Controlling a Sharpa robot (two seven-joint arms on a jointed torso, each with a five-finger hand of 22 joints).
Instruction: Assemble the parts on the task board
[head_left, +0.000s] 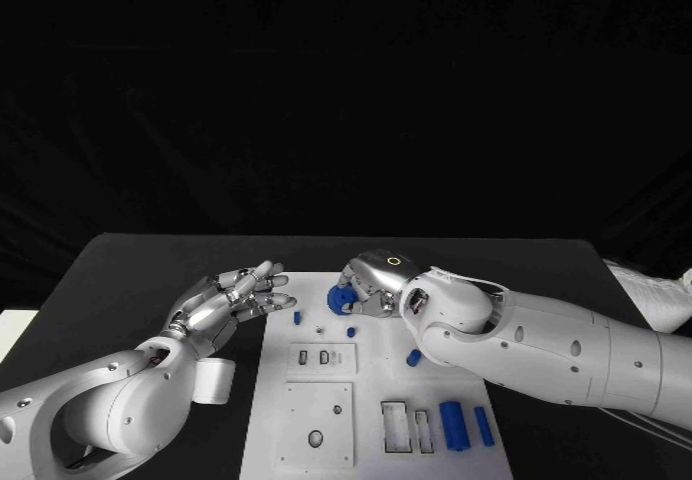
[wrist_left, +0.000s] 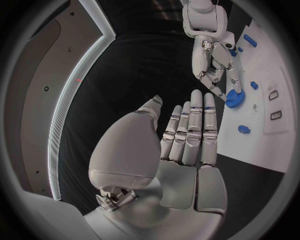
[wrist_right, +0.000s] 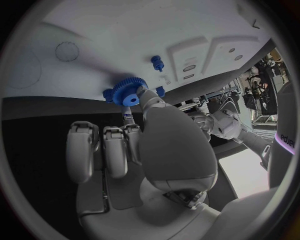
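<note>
The white task board lies in the middle of the black table. My right hand hovers over the board's far edge and pinches a blue gear between thumb and finger; the gear sits at those fingertips just above the board. My left hand is just left of the board's far corner, fingers straight and apart, holding nothing. In the left wrist view my left hand points toward the right hand and its gear.
Small blue pegs stand on the board's far half. Two blue cylinders lie near its front right, beside rectangular slots. A raised plate with two small slots sits mid-board.
</note>
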